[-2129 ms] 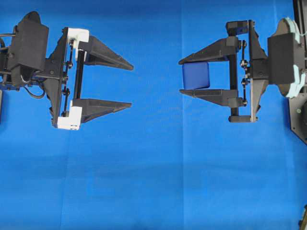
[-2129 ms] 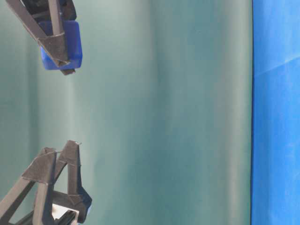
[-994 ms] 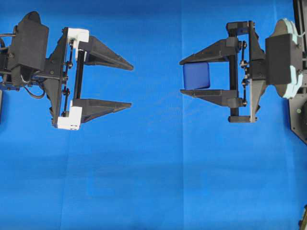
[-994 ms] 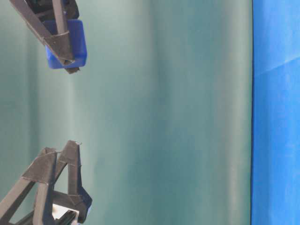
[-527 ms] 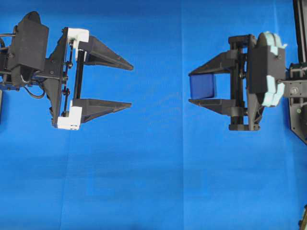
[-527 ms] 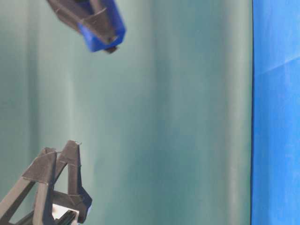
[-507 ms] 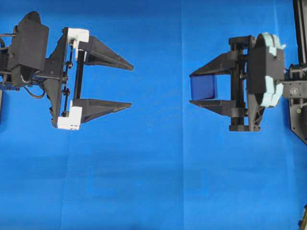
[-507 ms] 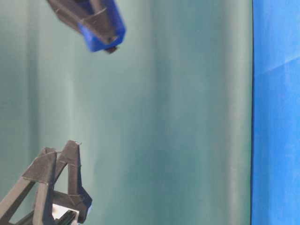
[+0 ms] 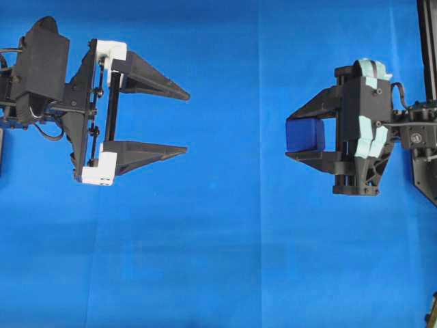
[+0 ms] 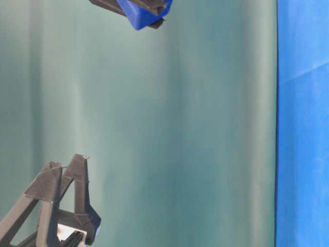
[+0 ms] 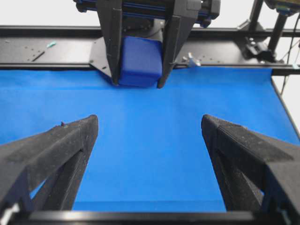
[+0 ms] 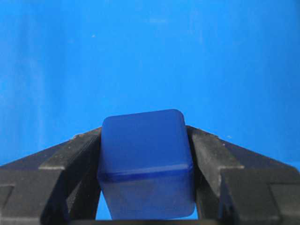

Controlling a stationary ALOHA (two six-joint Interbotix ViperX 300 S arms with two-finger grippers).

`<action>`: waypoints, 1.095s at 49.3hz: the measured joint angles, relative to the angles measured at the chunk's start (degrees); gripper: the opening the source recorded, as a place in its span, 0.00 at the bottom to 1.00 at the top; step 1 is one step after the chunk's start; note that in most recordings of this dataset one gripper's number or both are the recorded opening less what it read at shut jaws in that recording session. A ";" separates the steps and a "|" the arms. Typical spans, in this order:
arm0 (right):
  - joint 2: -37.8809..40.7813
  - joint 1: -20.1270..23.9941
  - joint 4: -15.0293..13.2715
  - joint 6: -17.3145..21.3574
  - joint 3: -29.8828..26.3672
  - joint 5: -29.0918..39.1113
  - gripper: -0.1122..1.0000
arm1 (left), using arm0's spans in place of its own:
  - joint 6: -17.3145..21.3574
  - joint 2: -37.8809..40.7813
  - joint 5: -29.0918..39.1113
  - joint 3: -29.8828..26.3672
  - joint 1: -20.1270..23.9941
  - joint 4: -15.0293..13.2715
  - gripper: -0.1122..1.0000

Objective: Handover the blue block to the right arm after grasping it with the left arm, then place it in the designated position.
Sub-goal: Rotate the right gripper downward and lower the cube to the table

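Blue block (image 9: 304, 135): sat pinched between the two wedge fingers of the right arm's jaws, clear above the blue cloth (image 9: 225, 260). In the right wrist view the block (image 12: 146, 161) filled the gap, a finger (image 12: 75, 159) pressed against each side.
Right arm's jaws (image 9: 295, 132): partly closed, clamped on the block, fingertips pointing toward the left arm; pale teal pieces showed on the bracket.
Left arm's jaws (image 9: 186, 121): spread wide with nothing between them, the white brackets visible, well apart from the block and level over the cloth.
Left wrist view: the two fingers (image 11: 51, 159) stood far apart in the foreground, and the block (image 11: 139, 61) hung opposite in the other jaws.
Table-level view: the block (image 10: 140, 15) appeared at the top edge, tilted.
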 measured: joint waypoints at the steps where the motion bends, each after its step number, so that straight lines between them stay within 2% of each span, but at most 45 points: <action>1: 0.00 0.00 0.00 0.00 0.00 0.00 0.50 | 0.00 0.00 0.00 -0.09 0.00 0.00 0.94; 38: 0.18 0.09 0.00 -0.09 0.00 0.09 0.50 | 0.00 0.00 0.00 -0.09 0.00 0.00 0.94; 54: 7.03 0.09 0.00 0.35 0.62 -4.31 0.50 | 0.00 0.00 0.00 0.00 -0.09 0.00 0.94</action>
